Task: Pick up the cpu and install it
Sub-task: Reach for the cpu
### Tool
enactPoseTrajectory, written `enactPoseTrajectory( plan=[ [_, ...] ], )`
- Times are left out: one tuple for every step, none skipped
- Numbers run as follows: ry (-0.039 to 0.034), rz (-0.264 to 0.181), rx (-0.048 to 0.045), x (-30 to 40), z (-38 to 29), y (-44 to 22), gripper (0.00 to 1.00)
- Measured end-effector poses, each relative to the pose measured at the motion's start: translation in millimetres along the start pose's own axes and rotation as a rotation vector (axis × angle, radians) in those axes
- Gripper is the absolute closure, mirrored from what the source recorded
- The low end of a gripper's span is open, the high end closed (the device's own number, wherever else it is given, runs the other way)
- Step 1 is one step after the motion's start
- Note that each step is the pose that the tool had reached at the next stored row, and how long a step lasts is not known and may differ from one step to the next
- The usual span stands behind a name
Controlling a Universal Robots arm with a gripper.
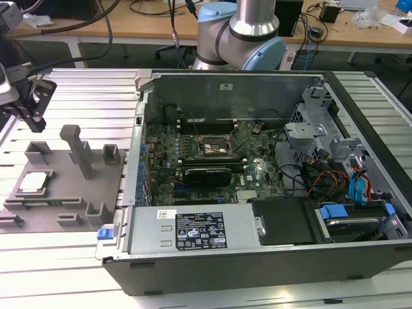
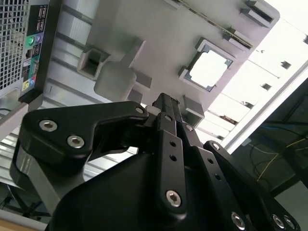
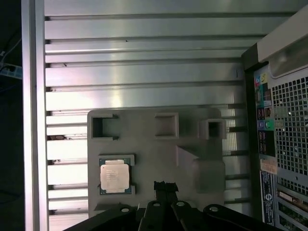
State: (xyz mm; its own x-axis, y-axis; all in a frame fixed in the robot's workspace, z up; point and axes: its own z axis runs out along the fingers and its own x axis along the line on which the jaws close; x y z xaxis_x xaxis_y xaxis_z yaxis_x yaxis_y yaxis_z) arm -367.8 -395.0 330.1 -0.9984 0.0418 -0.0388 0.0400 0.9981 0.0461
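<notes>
No print can be made out; positions only.

- Power supply (image 1: 148,237), top face: large black-and-white label (image 1: 201,230) with rows of small marks, and a small white sticker (image 1: 166,214) just beside it. Text too small to read.
- Inner rear wall of the case: small pale sticker (image 1: 225,85), unreadable.
- Back panel (image 3: 288,144), first wrist view: coloured port markings (image 3: 263,124), pale sticker (image 3: 268,166) near them.
- cpu (image 3: 114,175) lid: faint print lines, unreadable.

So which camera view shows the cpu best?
The first wrist view: it looks straight down on the cpu in the grey fixture plate, metal top and dark rim both plain. The second wrist view shows the cpu slanted and glared white; the exterior view shows the cpu far off at its left.
</notes>
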Motion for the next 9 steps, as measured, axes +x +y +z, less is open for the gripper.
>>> enactPoseTrajectory(
  plan=[
    [0.0000, 0.000, 0.0000, 1.1, 0.8, -0.1, 0.89],
    [-0.0002, -0.001, -0.0002, 2.5, 1.9, -0.2, 0.89],
    [0.0000, -0.002, -0.0002, 4.0, 3.9, -0.5, 0.89],
    [0.0002, -0.002, -0.0002, 4.9, 5.0, -0.5, 0.89],
    [0.0002, -0.002, -0.0004, 5.4, 5.8, -0.6, 0.89],
    [0.0000, -0.002, -0.0013, 6.1, 6.8, -0.7, 0.89],
    [0.0001, -0.002, -0.0022, 6.2, 6.9, -0.6, 0.89],
    [0.0002, -0.002, -0.0032, 6.2, 7.0, -0.6, 0.89],
    [0.0001, -0.002, -0.0032, 6.2, 7.0, -0.6, 0.89]
  ],
)
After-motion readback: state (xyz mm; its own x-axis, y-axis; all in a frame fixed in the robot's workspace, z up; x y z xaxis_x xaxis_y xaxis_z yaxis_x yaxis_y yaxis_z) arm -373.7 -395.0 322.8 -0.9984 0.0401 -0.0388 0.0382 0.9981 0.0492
